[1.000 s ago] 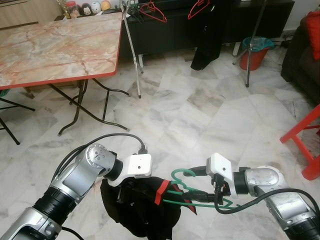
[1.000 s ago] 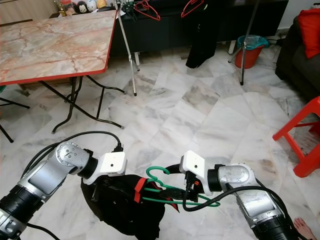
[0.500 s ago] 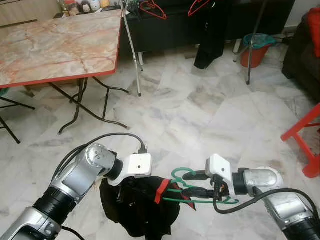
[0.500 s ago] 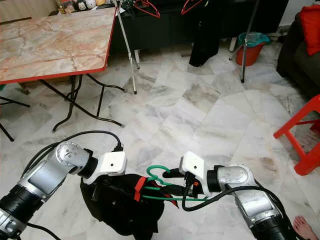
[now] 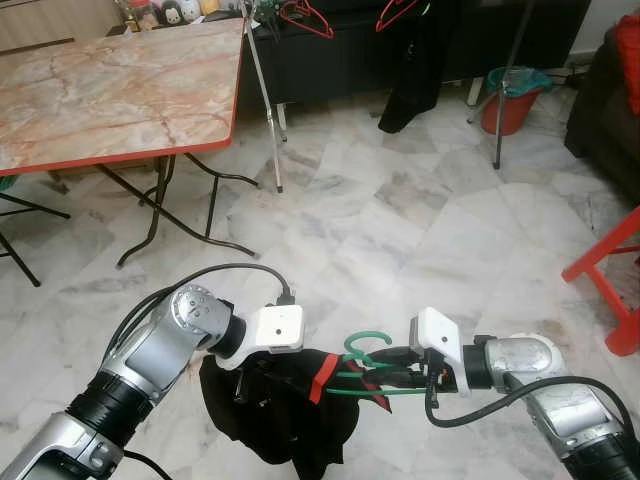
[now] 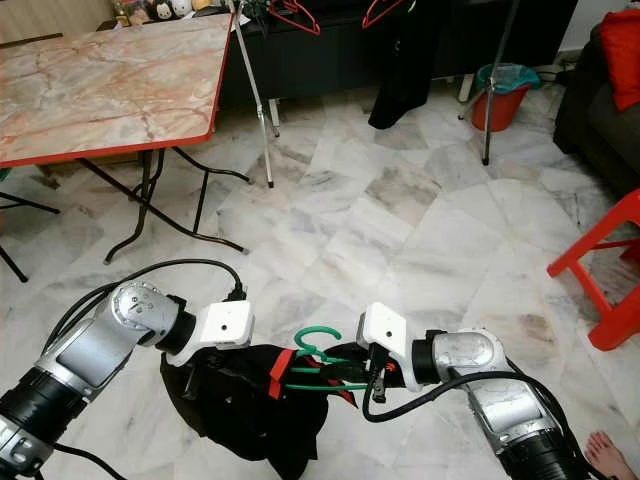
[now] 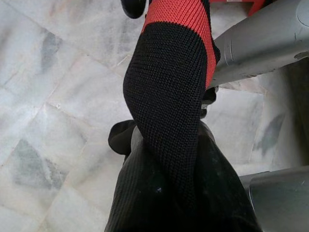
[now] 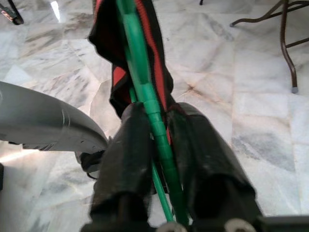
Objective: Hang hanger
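A green hanger [image 5: 366, 346] lies level between my two grippers, low over the marble floor. My right gripper [image 8: 157, 113] is shut on its thin green bar, and the hook curls up just past the fingertips [image 5: 385, 358]. The hanger's far end is pushed into a black garment with red trim [image 5: 285, 415]. That garment hangs from my left gripper [image 5: 255, 385], whose fingers are buried in the cloth. The red-and-black knit [image 7: 169, 121] drapes close before the left wrist camera.
At the back stands a clothes rack [image 5: 265, 100] carrying red hangers [image 5: 305, 18] and a black garment [image 5: 410, 70]. A marble-topped folding table [image 5: 120, 90] is on the left. A red bucket [image 5: 510, 100], a dark sofa [image 5: 605, 110] and a red stool [image 5: 610, 270] are on the right.
My right gripper has closed on the green hanger. The left arm has held still.
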Controlling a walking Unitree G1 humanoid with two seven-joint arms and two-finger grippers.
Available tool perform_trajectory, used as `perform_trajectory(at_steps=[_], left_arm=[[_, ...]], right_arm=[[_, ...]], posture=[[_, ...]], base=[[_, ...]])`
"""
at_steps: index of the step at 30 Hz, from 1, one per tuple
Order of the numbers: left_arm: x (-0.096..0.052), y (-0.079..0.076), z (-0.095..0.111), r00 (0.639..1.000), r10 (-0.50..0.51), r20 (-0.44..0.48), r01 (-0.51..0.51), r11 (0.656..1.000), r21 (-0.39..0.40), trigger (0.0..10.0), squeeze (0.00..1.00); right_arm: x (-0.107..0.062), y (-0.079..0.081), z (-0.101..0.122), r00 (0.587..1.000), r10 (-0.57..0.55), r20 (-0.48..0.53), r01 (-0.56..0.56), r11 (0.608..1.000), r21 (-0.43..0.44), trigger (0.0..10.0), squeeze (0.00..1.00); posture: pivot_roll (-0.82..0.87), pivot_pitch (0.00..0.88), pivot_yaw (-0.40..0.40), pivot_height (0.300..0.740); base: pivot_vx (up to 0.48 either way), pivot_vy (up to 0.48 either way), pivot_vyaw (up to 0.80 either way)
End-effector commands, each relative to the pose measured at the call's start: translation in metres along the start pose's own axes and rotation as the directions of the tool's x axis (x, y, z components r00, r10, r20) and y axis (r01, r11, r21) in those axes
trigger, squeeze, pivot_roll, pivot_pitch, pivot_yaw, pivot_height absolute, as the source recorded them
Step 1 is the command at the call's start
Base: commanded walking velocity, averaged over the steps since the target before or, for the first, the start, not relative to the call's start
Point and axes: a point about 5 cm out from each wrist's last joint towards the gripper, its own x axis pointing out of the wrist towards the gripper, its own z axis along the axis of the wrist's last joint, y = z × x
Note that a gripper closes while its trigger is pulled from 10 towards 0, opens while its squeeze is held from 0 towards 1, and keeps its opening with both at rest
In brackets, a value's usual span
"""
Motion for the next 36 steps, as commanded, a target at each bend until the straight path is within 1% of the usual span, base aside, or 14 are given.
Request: perform_trajectory(at_steps=[1, 23, 24, 25, 26, 35, 36], left_arm=[[-0.008, 0.003, 0.006, 1.000, 0.010, 0.010, -0.010, 1.000, 0.029, 10.0, 0.00], [-0.011, 0.013, 0.012, 0.997, 0.068, 0.041, -0.070, 0.995, 0.065, 10.0, 0.00], [-0.012, 0.014, 0.012, 0.996, 0.075, 0.044, -0.077, 0.995, 0.064, 10.0, 0.86], [-0.012, 0.015, 0.012, 0.995, 0.083, 0.047, -0.086, 0.994, 0.063, 10.0, 0.95], [-0.012, 0.015, 0.012, 0.995, 0.083, 0.048, -0.086, 0.994, 0.063, 10.0, 1.00], [-0.013, 0.020, 0.015, 0.993, 0.102, 0.062, -0.106, 0.992, 0.073, 10.0, 1.00], [-0.013, 0.020, 0.015, 0.992, 0.105, 0.065, -0.110, 0.991, 0.075, 10.0, 1.00]], right_arm=[[0.001, -0.001, 0.000, 1.000, -0.003, -0.002, 0.003, 1.000, -0.004, 0.0, 0.00], [0.004, -0.003, -0.003, 1.000, -0.022, -0.006, 0.022, 1.000, -0.008, 0.0, 0.00], [0.005, -0.003, -0.003, 1.000, -0.024, -0.007, 0.024, 1.000, -0.007, 0.0, 0.00], [0.005, -0.003, -0.004, 1.000, -0.027, -0.007, 0.027, 1.000, -0.007, 0.0, 0.00], [0.005, -0.004, -0.004, 1.000, -0.028, -0.006, 0.028, 1.000, -0.007, 0.0, 0.00], [0.007, -0.010, -0.003, 0.997, -0.080, 0.001, 0.080, 0.997, -0.018, 0.0, 0.00], [0.008, -0.012, -0.002, 0.995, -0.103, 0.010, 0.103, 0.994, -0.022, 0.0, 0.00]], posture=[[-0.17, 0.120, 0.103, 0.740], [-0.16, 0.110, 0.104, 0.740], [-0.16, 0.108, 0.103, 0.740], [-0.16, 0.108, 0.103, 0.740], [-0.16, 0.108, 0.103, 0.740], [-0.16, 0.093, 0.100, 0.740], [-0.16, 0.093, 0.100, 0.740]], base=[[0.000, 0.000, 0.00], [0.000, 0.000, 0.00], [0.000, 0.000, 0.00], [0.000, 0.000, 0.00], [0.000, 0.000, 0.00], [0.000, 0.000, 0.00], [0.000, 0.000, 0.00]])
